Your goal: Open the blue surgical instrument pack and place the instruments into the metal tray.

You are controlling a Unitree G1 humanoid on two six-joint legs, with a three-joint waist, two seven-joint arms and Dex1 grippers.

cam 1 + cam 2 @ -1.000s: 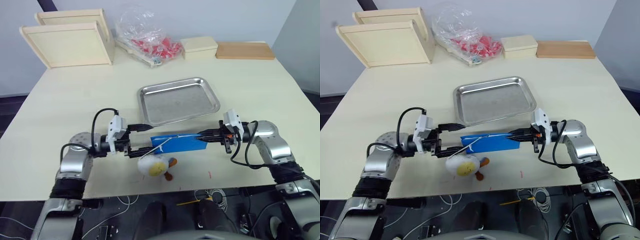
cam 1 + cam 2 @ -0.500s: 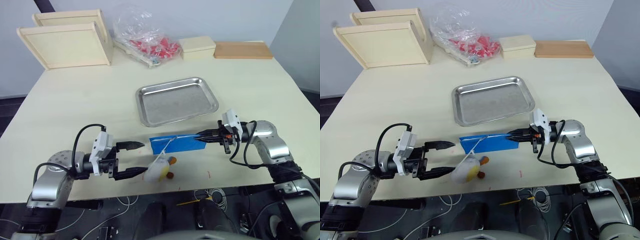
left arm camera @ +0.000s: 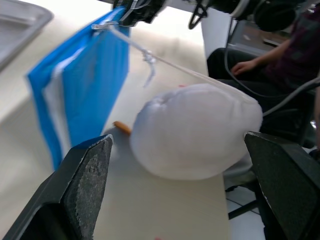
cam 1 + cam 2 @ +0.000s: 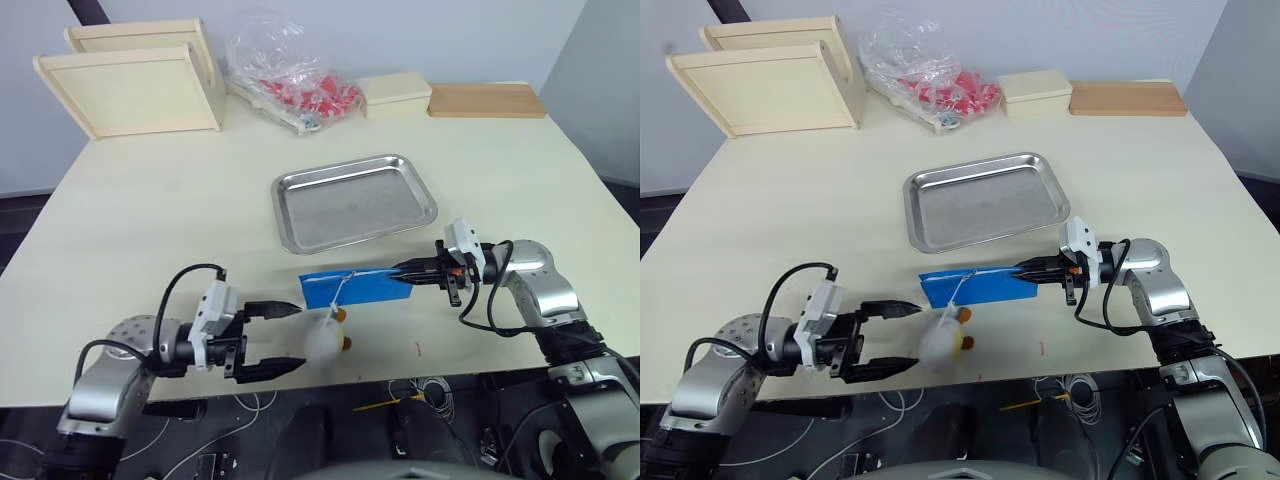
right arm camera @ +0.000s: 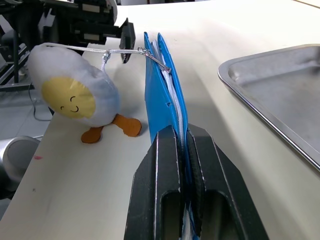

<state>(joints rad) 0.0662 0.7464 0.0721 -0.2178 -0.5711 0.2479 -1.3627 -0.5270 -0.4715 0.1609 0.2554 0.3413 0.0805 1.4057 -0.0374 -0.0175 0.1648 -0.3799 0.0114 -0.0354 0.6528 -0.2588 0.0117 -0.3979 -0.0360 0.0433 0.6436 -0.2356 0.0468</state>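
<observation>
Blue pouch: the blue surgical instrument pack (image 4: 355, 288) stands on its long edge on the pale table (image 4: 150, 210), just in front of the metal tray (image 4: 354, 200) and apart from it, nearer the robot's edge of the table.
Right gripper: the right gripper (image 4: 403, 271) has its two black fingers (image 5: 167, 165) closed tight on the right-hand end of the pouch, the blue fabric and white zip edge squeezed between them.
Left gripper: the left gripper (image 4: 290, 338) sits low at the front edge of the table, fingers (image 3: 82, 187) spread wide with nothing between them; the plush toy lies just past the fingertips, untouched.
Plush toy: a white egg-shaped plush toy (image 4: 943, 339) with a yellow smiling face and orange feet lies just in front of the pouch's left end.
Cord: a thin white cord (image 5: 90, 49) runs from the toy up to the zip pull (image 5: 155, 60) near the middle of the pouch's top edge.
Tray: shiny steel, lying flat at the middle of the table.
Back of table: two pale wooden framed trays (image 4: 130, 85) lean at the far left, a clear plastic bag of red items (image 4: 290, 70) lies beside them, then a small cream box (image 4: 396, 93) and a brown board (image 4: 488, 100) further right.
</observation>
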